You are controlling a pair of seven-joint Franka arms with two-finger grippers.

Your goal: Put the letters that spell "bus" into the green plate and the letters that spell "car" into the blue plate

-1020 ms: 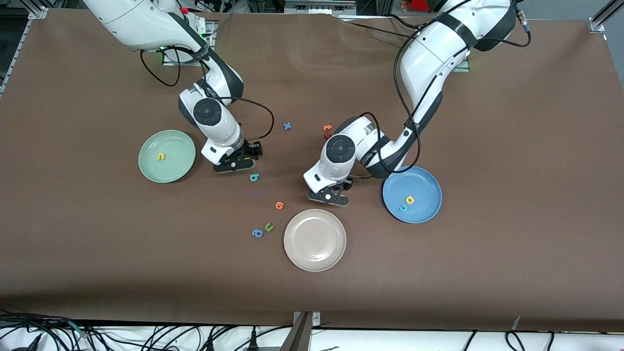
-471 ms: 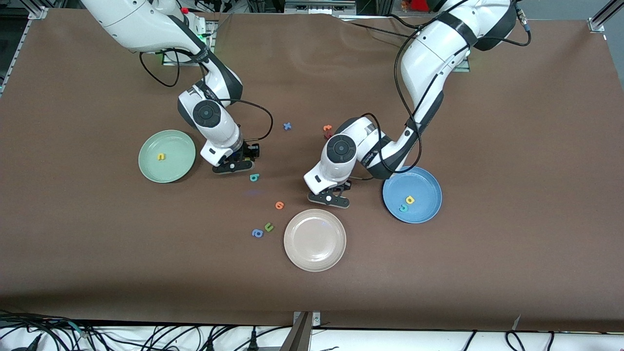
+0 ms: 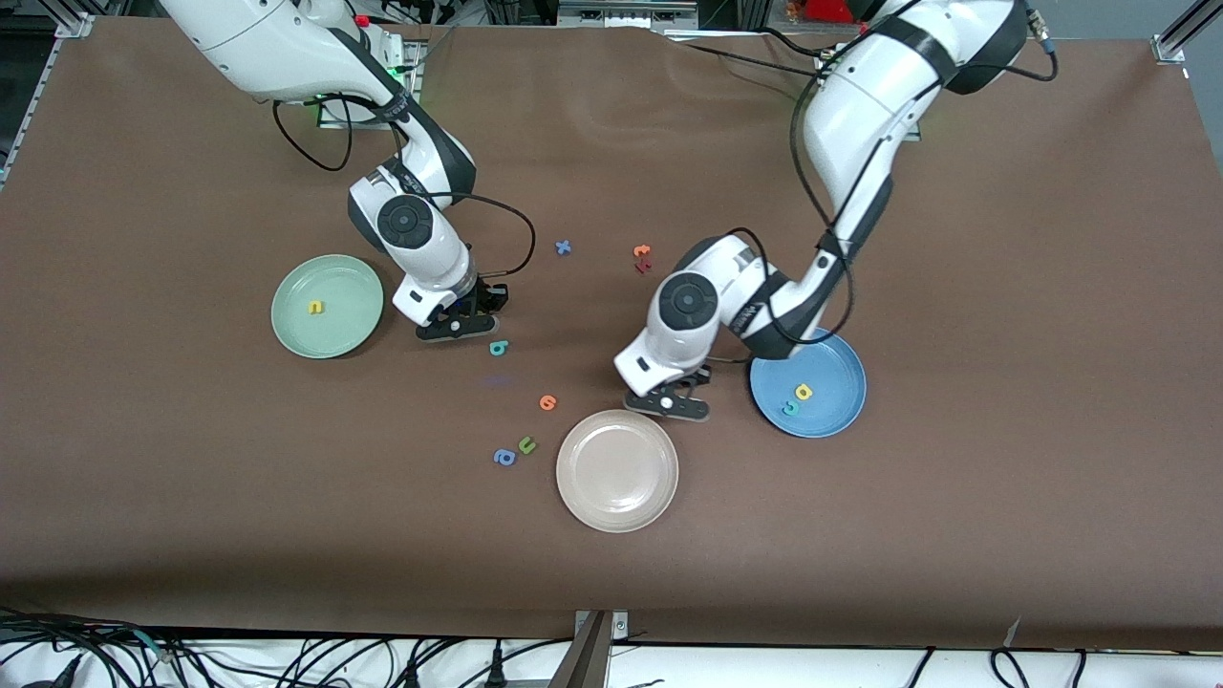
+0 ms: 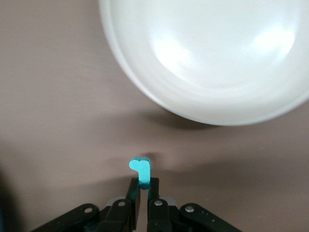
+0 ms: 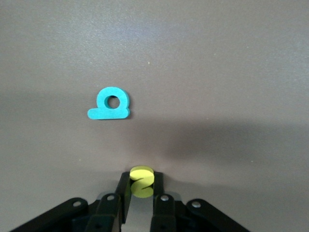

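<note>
My right gripper (image 5: 141, 186) is shut on the yellow "s" (image 5: 141, 180), low over the table beside the teal "b" (image 5: 111, 104). In the front view this gripper (image 3: 459, 327) is between the green plate (image 3: 344, 279) and the "b" (image 3: 498, 348). The yellow "u" (image 3: 315, 307) lies in the green plate. My left gripper (image 4: 143, 182) is shut on the teal "r" (image 4: 141, 169), just above the table. It (image 3: 676, 405) hangs between the beige plate and the blue plate (image 3: 833, 357), which holds the yellow "a" (image 3: 804, 391) and the teal "c" (image 3: 790, 407).
A beige plate (image 3: 617, 470) sits nearest the front camera, its rim (image 4: 145, 92) close to the left gripper. An orange letter (image 3: 547, 402), a green "u" (image 3: 526, 444) and a blue "a" (image 3: 504, 457) lie beside it. A blue "x" (image 3: 564, 247) and orange and dark red letters (image 3: 642, 252) lie farther back.
The left gripper shut on the teal "r" and carried it toward the blue plate. The right gripper shut on the yellow "s" and stayed nearly in place.
</note>
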